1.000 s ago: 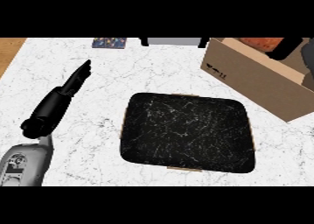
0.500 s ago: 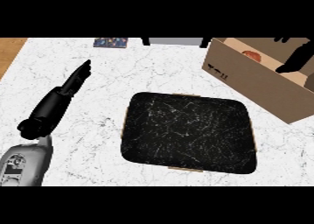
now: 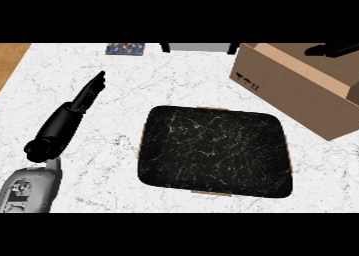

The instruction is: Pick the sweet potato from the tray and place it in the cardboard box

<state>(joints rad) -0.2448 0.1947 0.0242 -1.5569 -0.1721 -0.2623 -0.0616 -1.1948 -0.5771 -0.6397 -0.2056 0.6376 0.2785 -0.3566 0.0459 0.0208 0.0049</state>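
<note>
White marble tabletop (image 3: 182,75) fills most of what I can see, with a strip of wood showing past its left edge. Near the middle sits the tray (image 3: 215,150), dark with pale veining and nothing lying on it. The cardboard box (image 3: 300,95) stands at the upper right, its open top turned toward the robot, which makes sense for dropping something in from above.

The right hand (image 3: 337,49) hangs over the box's opening; only dark fingers show there, stretched out fairly straight, and I see nothing held in them. The sweet potato is not visible anywhere: not on the tray, not on the tabletop. My guess is that it now lies inside the box, hidden by the near wall, but I cannot confirm that.

The left hand (image 3: 78,107) rests on the tabletop to the tray's left, fingers straight and relaxed, apart from everything, plainly idle.

A small black handling mark is printed on the box's side; I cannot read it. A small patterned object (image 3: 125,48) lies at the far edge, unreadable too.
</note>
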